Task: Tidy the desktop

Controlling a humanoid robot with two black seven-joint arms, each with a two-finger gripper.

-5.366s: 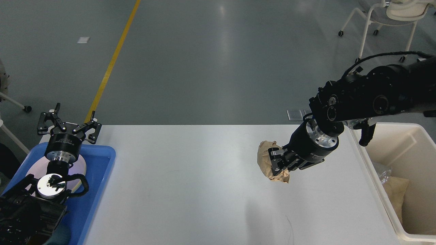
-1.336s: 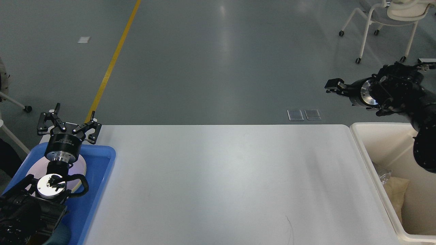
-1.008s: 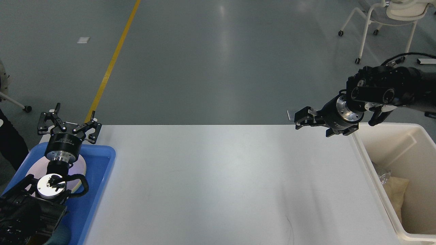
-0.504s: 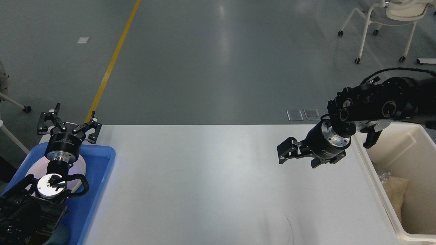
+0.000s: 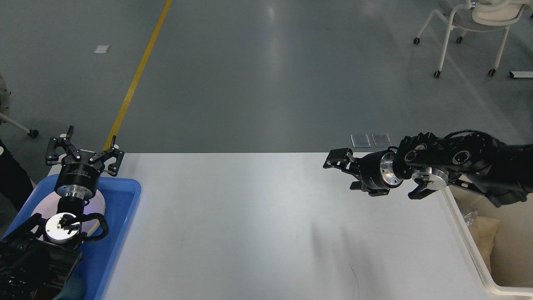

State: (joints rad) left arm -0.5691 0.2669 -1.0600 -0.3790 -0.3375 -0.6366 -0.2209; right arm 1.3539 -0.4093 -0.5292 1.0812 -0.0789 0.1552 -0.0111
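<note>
Your white worktop (image 5: 250,225) fills the middle of the view, between the blue tray (image 5: 118,221) on the left and the cream bin (image 5: 474,258) on the right. Your right gripper (image 5: 339,164) hangs above the worktop's far right part, pointing left; its fingers are parted and grasp nothing. Your left gripper (image 5: 85,152) points level ahead over the tray's far end, fingers spread wide and empty, above a white plate (image 5: 98,204). Crumpled tan paper (image 5: 485,233) lies in the bin

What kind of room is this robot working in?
Probably a lab or workshop hall: bare grey floor with a yellow line, a wheeled chair, and a white desktop.
</note>
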